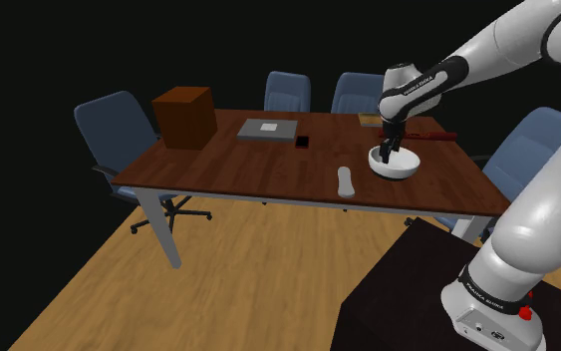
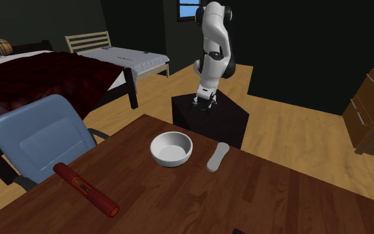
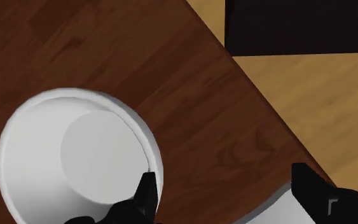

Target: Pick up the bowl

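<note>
Bowl (image 1: 396, 166): white, upright, sitting on the dark wooden worktop (image 1: 248, 165) near the edge closest to the stand, with a pale grey remote-like object (image 1: 345, 181) just beside it.

Tool (image 1: 389, 152): released, with the fingers standing apart. In the shoulder view it only lines up with the bowl and appears to dip to the rim. In the wrist view one finger (image 3: 145, 191) lines up with the rim of the bowl (image 3: 75, 159) and the other is over the pale grey remote-like object. We cannot tell whether the first finger will come down inside the wall or over it.

Progress, as we judge it:
- The approach is not complete and the tool is still above grasp height.
- Nothing is clasped and the bowl is flat on the worktop, so it is not yet lifted.
- Remaining steps are to lower the tool, close on the rim wall and then raise the bowl clear.

A thin rim pinch may slip, so we should check the finger's seating first.
</note>
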Robot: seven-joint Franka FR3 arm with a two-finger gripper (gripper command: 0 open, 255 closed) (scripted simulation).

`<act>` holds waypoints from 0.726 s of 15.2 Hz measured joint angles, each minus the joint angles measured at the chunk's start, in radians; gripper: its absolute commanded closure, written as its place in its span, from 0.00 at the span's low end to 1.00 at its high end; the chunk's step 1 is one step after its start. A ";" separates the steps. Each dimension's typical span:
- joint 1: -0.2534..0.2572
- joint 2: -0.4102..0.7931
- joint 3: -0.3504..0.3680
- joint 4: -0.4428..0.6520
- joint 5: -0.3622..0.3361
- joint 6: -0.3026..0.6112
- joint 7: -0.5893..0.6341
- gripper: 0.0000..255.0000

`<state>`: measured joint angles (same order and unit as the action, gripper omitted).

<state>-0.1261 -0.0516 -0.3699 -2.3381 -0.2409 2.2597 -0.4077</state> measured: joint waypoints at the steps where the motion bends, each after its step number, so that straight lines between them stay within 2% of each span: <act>1: -0.005 0.047 -0.008 0.027 0.018 0.023 -0.022 0.00; 8: -0.071 0.322 -0.020 0.198 0.143 0.130 -0.170 0.00; 11: -0.086 0.381 -0.011 0.224 0.169 0.162 -0.188 0.00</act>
<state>-0.2126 0.3299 -0.3806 -2.1139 -0.0719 2.4214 -0.5956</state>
